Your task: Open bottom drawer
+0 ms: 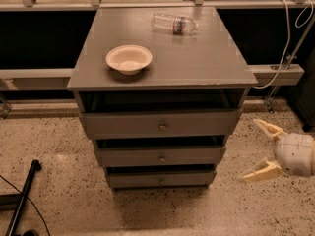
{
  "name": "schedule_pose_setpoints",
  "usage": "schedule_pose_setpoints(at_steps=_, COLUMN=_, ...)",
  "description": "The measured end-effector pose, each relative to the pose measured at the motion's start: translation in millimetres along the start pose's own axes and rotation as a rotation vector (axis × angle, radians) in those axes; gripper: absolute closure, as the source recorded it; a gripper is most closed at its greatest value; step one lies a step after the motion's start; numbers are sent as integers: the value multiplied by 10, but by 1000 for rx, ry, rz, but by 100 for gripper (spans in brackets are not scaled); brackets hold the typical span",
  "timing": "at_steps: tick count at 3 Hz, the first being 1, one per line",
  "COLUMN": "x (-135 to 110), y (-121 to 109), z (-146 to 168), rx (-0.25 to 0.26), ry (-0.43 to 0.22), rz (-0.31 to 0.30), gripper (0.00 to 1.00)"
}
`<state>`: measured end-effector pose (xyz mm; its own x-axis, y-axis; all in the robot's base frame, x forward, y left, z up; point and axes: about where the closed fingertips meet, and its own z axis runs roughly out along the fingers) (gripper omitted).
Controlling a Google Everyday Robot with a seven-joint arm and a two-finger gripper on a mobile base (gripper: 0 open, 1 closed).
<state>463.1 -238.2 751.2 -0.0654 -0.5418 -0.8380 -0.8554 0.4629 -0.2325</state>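
A grey cabinet stands in the middle with three drawers stacked under its top. The bottom drawer (161, 179) has the slimmest front and a small round metal knob (161, 180); it sits close to the floor and looks pushed in. My gripper (260, 150) is at the right edge of the view, to the right of the cabinet at about the height of the middle and bottom drawers. Its two cream fingers (259, 172) are spread apart and hold nothing. It is apart from the cabinet.
The cabinet top (197, 58) bears a cream bowl (129, 59) and a plastic bottle (173, 24) lying on its side. A rail with white cables (288, 58) runs behind. A black pole (22, 198) lies on the speckled floor at the left.
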Motion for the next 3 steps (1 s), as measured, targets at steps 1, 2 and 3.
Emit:
schedule_pose_setpoints(at_steps=1, x=30, y=67, z=96, rx=-35, ry=13, rz=-14, gripper=0)
schedule_pose_setpoints(at_steps=2, x=64, y=352, z=366, rx=-135, ry=-118, rz=-44, gripper=0)
schedule_pose_setpoints(at_steps=3, x=450, y=808, z=902, rx=-283, ry=-165, rz=-194, gripper=0)
